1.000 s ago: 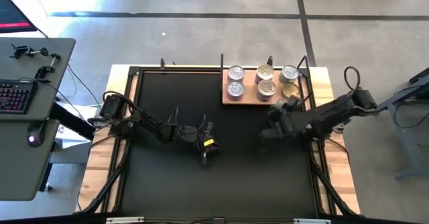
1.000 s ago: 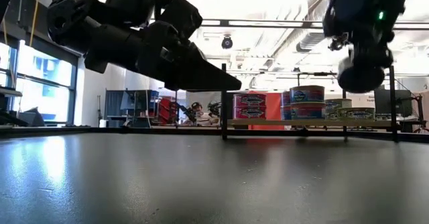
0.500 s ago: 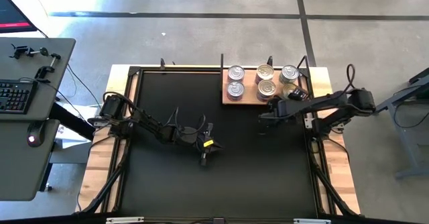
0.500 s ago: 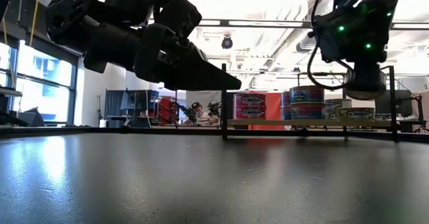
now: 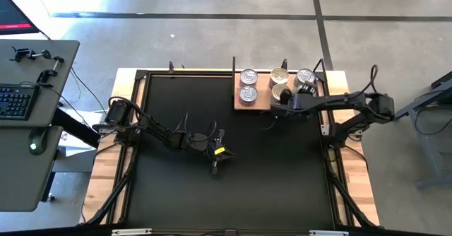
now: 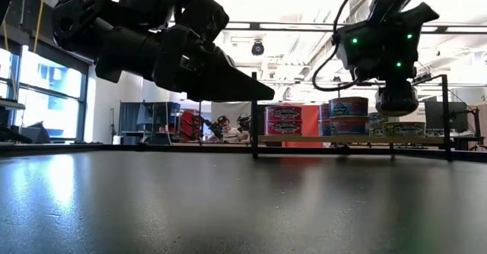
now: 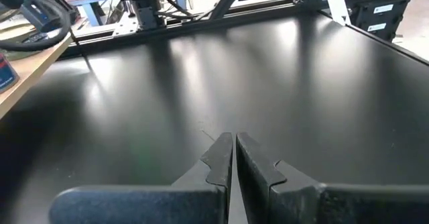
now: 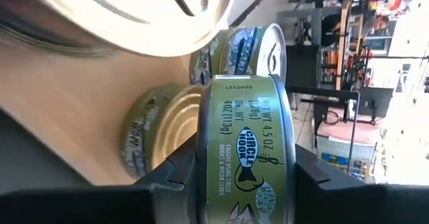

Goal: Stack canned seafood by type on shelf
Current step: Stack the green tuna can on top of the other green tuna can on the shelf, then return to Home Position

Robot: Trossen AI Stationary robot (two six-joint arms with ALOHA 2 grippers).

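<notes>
The shelf (image 5: 263, 87) is a light-brown board at the table's far right. On it stand silver-topped tins (image 5: 248, 85) (image 5: 280, 84) in short stacks, red-labelled (image 6: 284, 121) and blue-labelled (image 6: 348, 115) in the low view. Green-labelled, gold-topped tins (image 6: 405, 128) (image 8: 157, 137) stand at its right end. My right gripper (image 6: 396, 100) (image 5: 302, 93) is shut on one green-labelled tin (image 8: 244, 150), above those at the right end. My left gripper (image 5: 217, 157) (image 7: 233, 153) hovers shut over the middle of the table. My right gripper pinches the green-labelled tin between its two fingers (image 8: 175, 174), one at each flat end beside the rims (image 8: 203, 163). The labelled wall faces the wrist camera. The tin is lifted clear above the shelf and lies the same way round as the standing tins.
Thin black posts (image 6: 254, 113) (image 6: 445, 117) stand at the shelf's ends. A tall stack's silver lid (image 8: 134, 16) is close beside the held tin. The black table top (image 5: 233, 193) spreads in front of the shelf. A desk with a keyboard (image 5: 14, 102) stands left of the table.
My right arm has carried the tin from over the table in front of the shelf's right end toward the far edge and over the shelf, stretching out toward the left. In the low view the tin has come down closer to the green-labelled tins.
</notes>
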